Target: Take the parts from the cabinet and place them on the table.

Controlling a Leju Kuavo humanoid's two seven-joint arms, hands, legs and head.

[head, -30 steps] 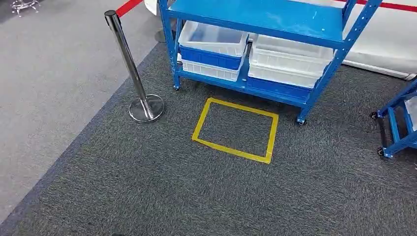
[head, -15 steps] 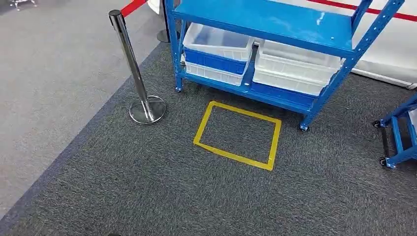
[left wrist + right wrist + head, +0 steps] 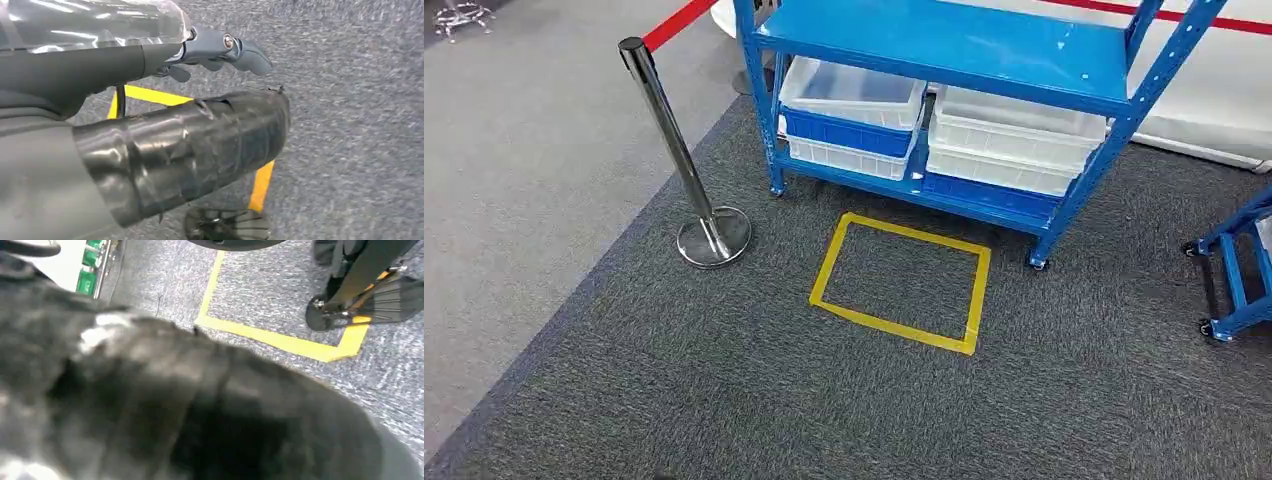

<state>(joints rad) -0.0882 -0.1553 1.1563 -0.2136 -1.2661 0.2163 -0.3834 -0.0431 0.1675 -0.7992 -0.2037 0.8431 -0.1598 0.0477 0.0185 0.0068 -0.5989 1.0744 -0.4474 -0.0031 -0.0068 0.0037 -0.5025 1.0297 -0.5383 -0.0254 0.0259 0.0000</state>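
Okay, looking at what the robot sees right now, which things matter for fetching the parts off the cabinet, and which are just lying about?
Part of the job:
- blue cabinet
- white and blue bins stacked on its lower shelf
- yellow tape rectangle on the carpet in front of it, probably a standing mark

Just there:
- chrome barrier post
- red belt
- second blue frame on wheels

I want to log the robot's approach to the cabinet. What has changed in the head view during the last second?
The whole picture has shifted slightly, so the camera moved, not the things. The blue cabinet, its white and blue bins, the yellow tape rectangle and the chrome stanchion keep their places relative to each other. Nothing was taken hold of or let go.
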